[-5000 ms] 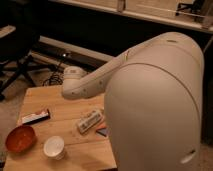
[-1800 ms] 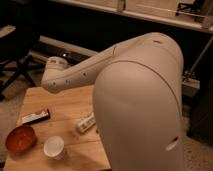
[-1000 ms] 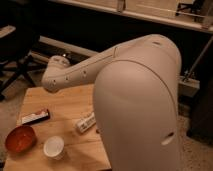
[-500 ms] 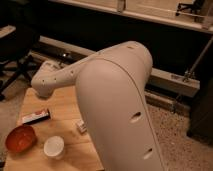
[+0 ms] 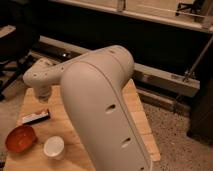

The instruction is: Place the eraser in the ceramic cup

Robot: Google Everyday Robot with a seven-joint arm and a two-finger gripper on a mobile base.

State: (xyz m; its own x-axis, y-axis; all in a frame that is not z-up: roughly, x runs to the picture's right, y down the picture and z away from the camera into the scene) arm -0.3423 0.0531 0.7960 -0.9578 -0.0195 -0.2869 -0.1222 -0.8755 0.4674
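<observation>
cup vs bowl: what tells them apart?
Colour: the cup is white, the bowl orange-red.
Size: the bowl is wider than the cup.
Place: the bowl sits left of the cup, nearer the table's left edge.
Both are round, upright and open-topped, standing apart on the wood. The gripper hangs behind both, over the eraser.

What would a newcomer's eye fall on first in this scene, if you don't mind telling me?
The bulky white robot arm fills the middle, reaching toward the picture's left over the wooden table. Its gripper hangs at the arm's far end, just above the eraser. Nearer the camera sit an orange bowl and the white ceramic cup, side by side.
</observation>
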